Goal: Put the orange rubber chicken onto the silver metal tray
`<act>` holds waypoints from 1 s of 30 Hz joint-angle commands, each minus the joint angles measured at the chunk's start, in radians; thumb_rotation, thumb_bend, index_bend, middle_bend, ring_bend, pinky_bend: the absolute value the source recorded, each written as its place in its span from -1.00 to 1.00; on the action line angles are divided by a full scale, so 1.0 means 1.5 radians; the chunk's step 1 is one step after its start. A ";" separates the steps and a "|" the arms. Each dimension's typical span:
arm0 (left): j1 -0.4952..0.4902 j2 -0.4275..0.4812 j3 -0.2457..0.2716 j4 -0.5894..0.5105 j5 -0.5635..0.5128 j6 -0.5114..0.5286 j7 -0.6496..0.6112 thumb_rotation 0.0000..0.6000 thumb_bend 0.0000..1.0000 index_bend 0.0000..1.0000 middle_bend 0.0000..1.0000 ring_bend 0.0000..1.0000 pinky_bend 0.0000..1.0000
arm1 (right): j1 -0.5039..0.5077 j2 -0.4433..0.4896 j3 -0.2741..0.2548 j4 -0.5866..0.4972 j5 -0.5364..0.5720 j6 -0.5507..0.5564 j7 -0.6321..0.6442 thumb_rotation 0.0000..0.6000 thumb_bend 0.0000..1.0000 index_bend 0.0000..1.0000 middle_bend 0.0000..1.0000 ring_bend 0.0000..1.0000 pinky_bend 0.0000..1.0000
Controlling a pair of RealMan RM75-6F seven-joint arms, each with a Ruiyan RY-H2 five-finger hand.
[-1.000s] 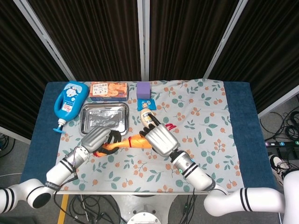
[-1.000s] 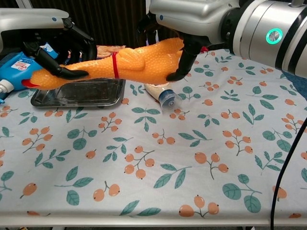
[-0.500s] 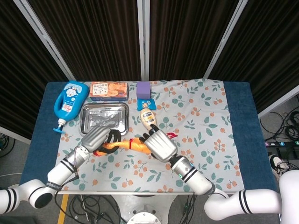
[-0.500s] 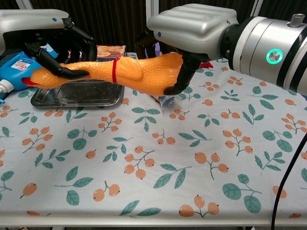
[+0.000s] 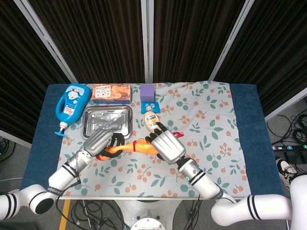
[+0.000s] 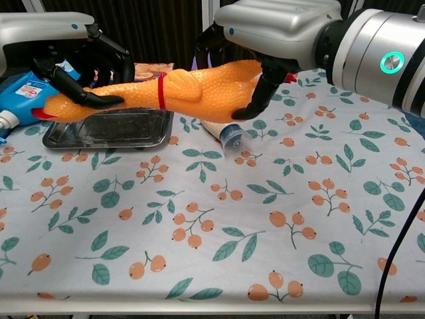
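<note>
The orange rubber chicken (image 6: 179, 90) hangs stretched out above the table, level, with a red band around its neck. My left hand (image 6: 73, 50) grips its neck and head end; in the head view this left hand (image 5: 98, 142) sits just in front of the tray. My right hand (image 6: 265, 33) holds the chicken's thick body end, and shows as the right hand (image 5: 168, 146) in the head view. The silver metal tray (image 5: 108, 120) lies below and behind the chicken's head end, with nothing in it; its rim (image 6: 106, 141) shows in the chest view.
A lying mayonnaise-style bottle (image 5: 152, 120) rests right of the tray, under the chicken's body. A blue bottle (image 5: 72, 103) lies left of the tray. A snack box (image 5: 111, 92), a purple block (image 5: 147, 91) and a small blue packet (image 5: 149, 106) lie at the back.
My right hand dipped toward me with the chicken's body end, then rose back slightly to the right. My left hand has stayed in place on the neck.
</note>
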 commanded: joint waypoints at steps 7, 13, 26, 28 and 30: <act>0.001 0.003 -0.001 -0.002 -0.003 0.000 0.002 1.00 0.56 0.47 0.52 0.36 0.62 | 0.008 0.011 -0.002 -0.014 0.023 0.000 -0.016 1.00 -1.00 -1.00 -0.78 -0.78 -0.82; 0.001 0.005 -0.002 -0.005 -0.004 0.001 0.002 1.00 0.56 0.47 0.52 0.36 0.62 | 0.016 0.009 -0.006 -0.014 0.039 0.001 -0.029 1.00 -1.00 -0.99 -0.64 -0.77 -0.82; 0.000 0.000 -0.004 -0.007 -0.005 0.003 0.008 1.00 0.56 0.47 0.52 0.36 0.62 | 0.030 -0.032 -0.011 0.015 0.021 0.005 -0.016 1.00 -0.26 0.67 0.57 0.11 -0.61; 0.000 -0.001 -0.004 -0.005 -0.005 0.003 0.007 1.00 0.56 0.47 0.52 0.36 0.62 | 0.030 -0.034 -0.017 0.018 0.010 0.003 -0.013 1.00 -0.18 0.85 0.68 0.21 -0.58; -0.001 -0.001 -0.005 -0.003 -0.006 0.001 0.006 1.00 0.56 0.47 0.52 0.36 0.62 | 0.029 -0.035 -0.022 0.021 0.004 -0.001 -0.008 1.00 -0.14 0.96 0.76 0.27 -0.56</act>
